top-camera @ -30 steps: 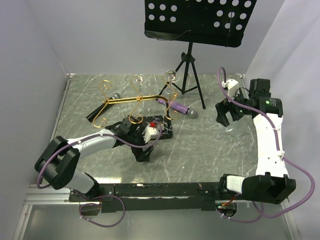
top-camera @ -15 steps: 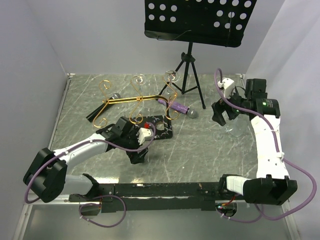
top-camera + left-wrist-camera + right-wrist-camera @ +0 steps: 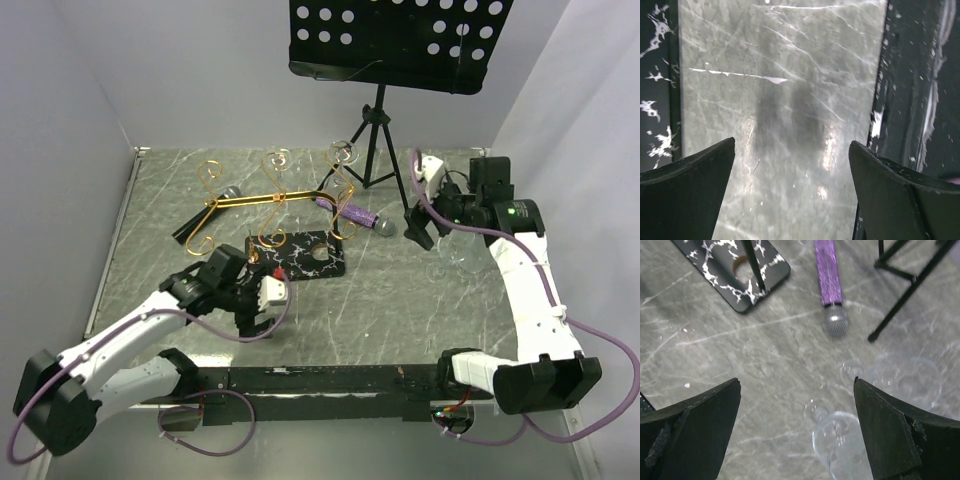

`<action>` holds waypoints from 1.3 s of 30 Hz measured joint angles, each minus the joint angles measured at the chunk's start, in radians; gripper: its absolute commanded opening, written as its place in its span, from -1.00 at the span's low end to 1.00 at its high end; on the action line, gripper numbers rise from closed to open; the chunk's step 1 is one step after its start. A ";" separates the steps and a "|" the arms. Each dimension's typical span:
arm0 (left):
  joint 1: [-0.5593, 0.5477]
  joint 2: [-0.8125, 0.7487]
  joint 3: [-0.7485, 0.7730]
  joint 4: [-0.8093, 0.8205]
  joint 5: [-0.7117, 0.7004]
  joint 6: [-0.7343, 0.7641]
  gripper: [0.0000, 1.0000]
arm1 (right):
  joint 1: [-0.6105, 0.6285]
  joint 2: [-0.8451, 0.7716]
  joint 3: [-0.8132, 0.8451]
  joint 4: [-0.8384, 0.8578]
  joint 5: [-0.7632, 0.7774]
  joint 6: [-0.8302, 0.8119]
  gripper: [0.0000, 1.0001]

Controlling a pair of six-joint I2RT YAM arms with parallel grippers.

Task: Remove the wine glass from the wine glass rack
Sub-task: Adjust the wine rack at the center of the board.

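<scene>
The gold wine glass rack (image 3: 272,200) stands on its black white-veined base (image 3: 312,255) at mid-table; the base also shows in the right wrist view (image 3: 735,267). A clear wine glass (image 3: 345,152) hangs at its far right arm, and another (image 3: 280,158) seems to hang at the middle. Two clear wine glasses (image 3: 463,258) lie on the table by the right arm, one between my right fingers in the right wrist view (image 3: 842,442), one further right (image 3: 912,382). My right gripper (image 3: 415,228) (image 3: 797,440) is open and empty. My left gripper (image 3: 265,312) (image 3: 790,200) is open and empty over bare table.
A black tripod music stand (image 3: 378,130) stands at the back, its legs in the right wrist view (image 3: 907,287). A purple microphone (image 3: 360,215) (image 3: 830,285) lies right of the rack; a black one (image 3: 205,212) lies to its left. White walls enclose the table.
My left gripper has pulled back from the rack base toward the near left. My right gripper has moved left, away from the lying glasses toward the microphone.
</scene>
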 measured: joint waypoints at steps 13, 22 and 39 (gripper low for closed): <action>0.000 -0.101 0.475 -0.332 -0.018 0.049 0.99 | 0.222 0.058 -0.037 0.192 0.051 0.069 1.00; 0.280 0.087 0.951 -0.461 -0.140 -0.080 0.99 | 0.253 0.160 0.015 0.288 0.137 0.103 0.98; 0.526 0.277 0.991 -0.724 -0.241 -0.132 0.99 | 0.344 0.171 0.011 0.310 0.163 0.098 0.98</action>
